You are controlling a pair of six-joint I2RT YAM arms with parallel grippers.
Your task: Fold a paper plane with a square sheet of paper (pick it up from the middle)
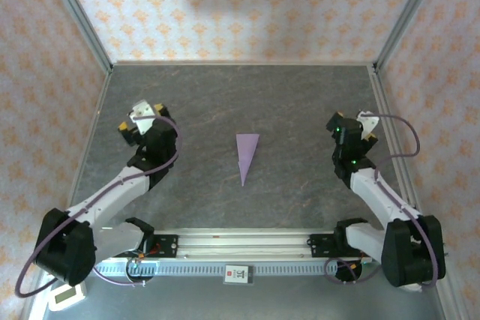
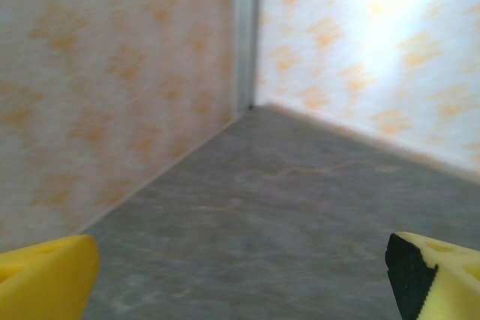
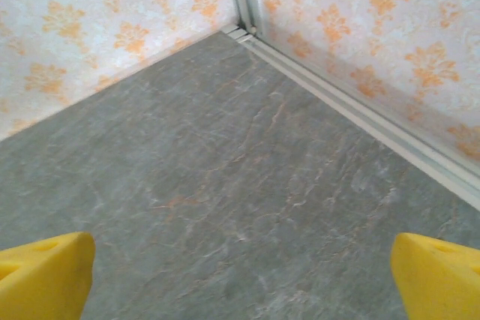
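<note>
The paper plane [image 1: 246,154], a slim lavender dart, lies flat in the middle of the grey table [image 1: 247,95] with its sharp tip pointing toward the arm bases. My left gripper [image 1: 142,115] hovers well to its left, open, and its yellow fingertips [image 2: 45,275] frame bare table. Far to the plane's right, my right gripper [image 1: 352,127] is open too, with yellow fingertips [image 3: 45,275] spread wide over nothing. No flat square sheet is in view.
Patterned orange-and-white walls [image 1: 240,5] enclose the table on three sides, with metal corner posts [image 1: 75,13] at the back. A rail [image 1: 240,245] carrying the arm bases runs along the near edge.
</note>
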